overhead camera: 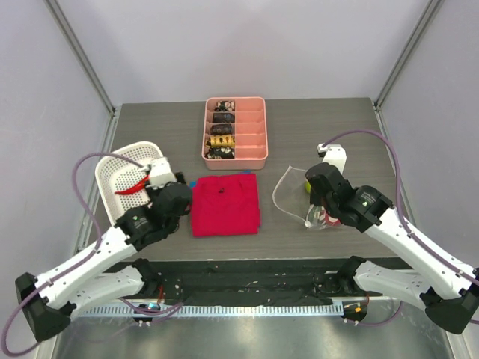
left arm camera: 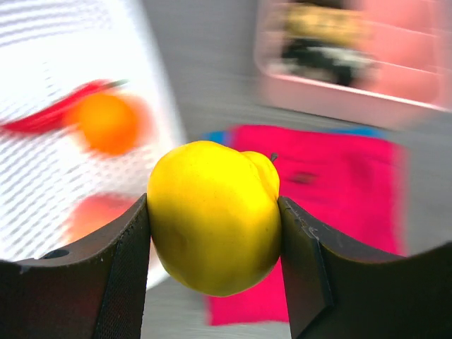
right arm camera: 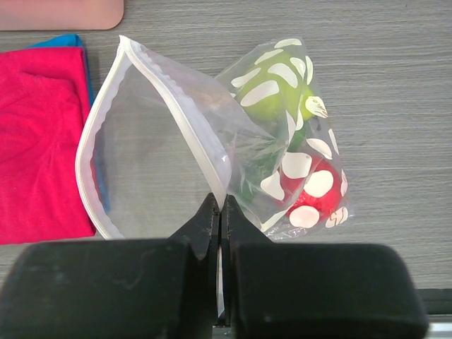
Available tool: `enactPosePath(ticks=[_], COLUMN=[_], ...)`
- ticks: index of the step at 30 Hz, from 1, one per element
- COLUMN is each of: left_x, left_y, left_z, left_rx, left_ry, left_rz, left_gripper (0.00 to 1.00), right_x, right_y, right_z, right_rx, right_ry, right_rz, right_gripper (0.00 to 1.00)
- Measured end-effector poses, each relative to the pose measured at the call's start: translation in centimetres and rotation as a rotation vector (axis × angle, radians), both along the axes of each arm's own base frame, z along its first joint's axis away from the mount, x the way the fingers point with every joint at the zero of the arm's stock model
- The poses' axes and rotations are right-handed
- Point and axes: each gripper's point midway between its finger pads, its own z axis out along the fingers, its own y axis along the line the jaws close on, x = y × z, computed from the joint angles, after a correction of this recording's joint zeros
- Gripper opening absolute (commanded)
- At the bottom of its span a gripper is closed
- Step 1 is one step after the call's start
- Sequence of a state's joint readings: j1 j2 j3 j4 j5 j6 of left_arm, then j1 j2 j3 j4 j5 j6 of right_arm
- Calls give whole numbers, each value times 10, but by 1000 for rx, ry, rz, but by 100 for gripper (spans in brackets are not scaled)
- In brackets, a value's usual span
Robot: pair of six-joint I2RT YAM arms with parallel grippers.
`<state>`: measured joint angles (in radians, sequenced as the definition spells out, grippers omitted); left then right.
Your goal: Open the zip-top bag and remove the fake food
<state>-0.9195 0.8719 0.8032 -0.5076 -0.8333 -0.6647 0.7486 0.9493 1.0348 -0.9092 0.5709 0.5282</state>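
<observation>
At the table's (overhead camera: 337,120) 9 o'clock, the left claw (left arm camera: 213,244) clasped a yellow fruit (left arm camera: 208,205) beside the white basket (overhead camera: 123,161). At 3 o'clock, the right claw (right arm camera: 220,212) was clenched on the open zip-top bag's (right arm camera: 162,162) rim; green and red fake food (right arm camera: 272,92) lay inside.

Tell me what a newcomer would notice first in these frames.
The bright yellow fruit clamped in the left claw fills the left wrist view, beside the white basket holding a red chili and an orange. On the right, the right claw pinches the rim of the open zip-top bag, with a green piece and a red piece inside. A red cloth lies mid-table between the arms.
</observation>
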Motion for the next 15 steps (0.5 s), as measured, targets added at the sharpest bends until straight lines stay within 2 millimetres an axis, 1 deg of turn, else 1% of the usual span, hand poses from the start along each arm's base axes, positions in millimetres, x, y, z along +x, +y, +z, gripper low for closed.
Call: enactPosePath(ticks=[1, 3, 4, 5, 6, 7, 9, 11, 12, 13, 15], left_x=[0, -8, -14, -21, -26, -30, -36, -37, -37, -37, -36], left_y=[30, 75, 96, 113, 125, 136, 150, 161, 166, 169, 172], left_z=[-11, -25, -29, -31, -31, -33, -33, -38, -43, -50, -62], left_rx=[22, 46, 51, 49, 34, 25, 3, 0, 7, 15, 27], left_ry=[24, 49, 50, 47, 33, 23, 7, 15, 33, 55, 99], left_rz=[110, 274, 350, 410, 460, 507, 572, 631, 663, 685, 714], left_gripper=[0, 1, 4, 3, 1, 1, 2, 4, 6, 16, 26], right_x=[0, 1, 1, 1, 1, 1, 2, 1, 1, 1, 1], right_y=[0, 1, 2, 2, 2, 3, 4, 5, 5, 5, 6], right_z=[-1, -1, -2, -2, -2, -2, -2, -2, -2, -2, -3], right_rx=[-3, -3, -4, -5, -5, -4, -2, 0, 1, 1, 2], right_ry=[2, 5, 6, 7, 7, 7, 8, 9, 10, 11, 13], right_rz=[2, 4, 6, 7, 9, 11, 14, 18, 20, 22, 27], right_gripper=[1, 1, 1, 1, 1, 1, 1, 1, 1, 1, 1])
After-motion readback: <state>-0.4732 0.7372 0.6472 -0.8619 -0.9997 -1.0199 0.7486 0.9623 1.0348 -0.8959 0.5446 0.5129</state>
